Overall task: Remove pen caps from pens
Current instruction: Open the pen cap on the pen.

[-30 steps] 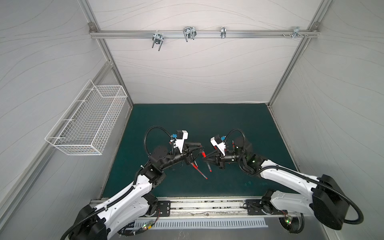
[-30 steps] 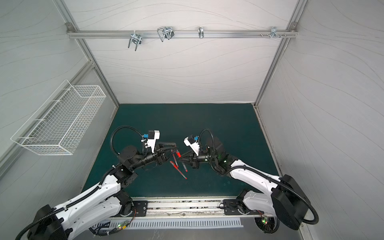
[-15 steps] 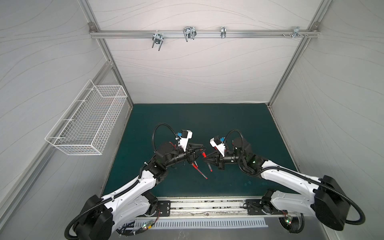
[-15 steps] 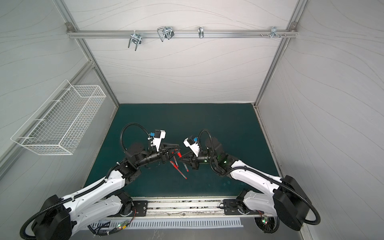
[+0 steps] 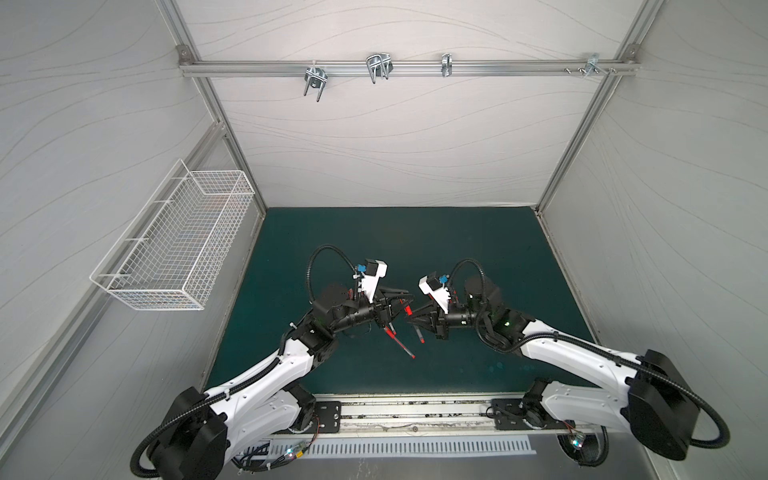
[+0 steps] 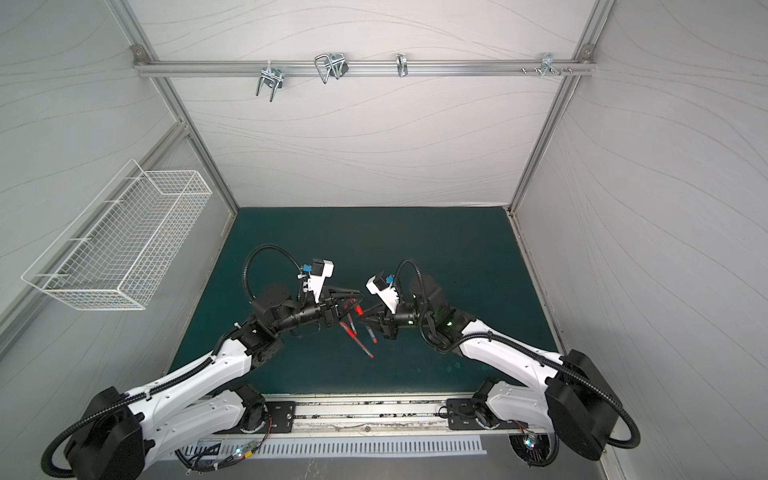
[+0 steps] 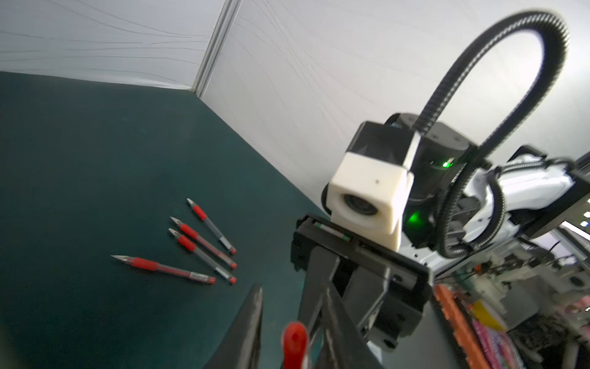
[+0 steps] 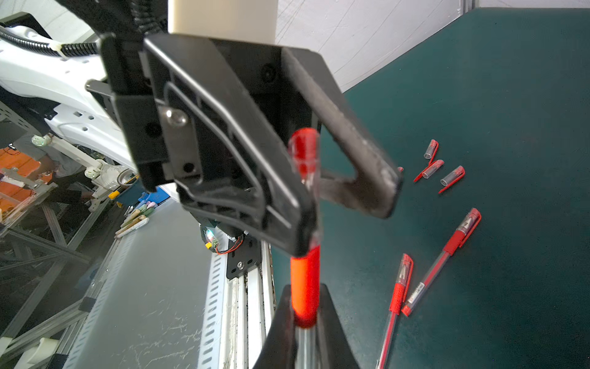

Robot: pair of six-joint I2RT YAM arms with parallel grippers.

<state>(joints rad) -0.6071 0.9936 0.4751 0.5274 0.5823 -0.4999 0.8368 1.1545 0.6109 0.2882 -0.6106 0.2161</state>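
My right gripper [image 8: 305, 289] is shut on a pen [image 8: 305, 287], just below its red grip, and holds it in the air over the middle of the mat. The pen's red-topped cap [image 8: 305, 150] points at my left gripper [image 7: 292, 289]. That gripper is open with the cap [image 7: 295, 342] between its fingers. One finger [image 8: 255, 191] lies against the cap and the other finger [image 8: 367, 179] stands apart from it. In both top views the two grippers [image 5: 405, 305] [image 5: 409, 319] meet tip to tip around the cap [image 6: 358, 309].
Several uncapped pens [image 7: 204, 252] lie on the green mat [image 5: 457, 249] below the grippers. Two capped pens [image 8: 399, 287] [image 8: 447, 252] and three loose caps [image 8: 432, 169] lie close by. A white wire basket [image 5: 178, 245] hangs on the left wall. A metal rail [image 5: 415, 411] runs along the front edge.
My left arm has reached further towards the right gripper, and its fingers now stand around the cap of the held pen. The right arm has held still.
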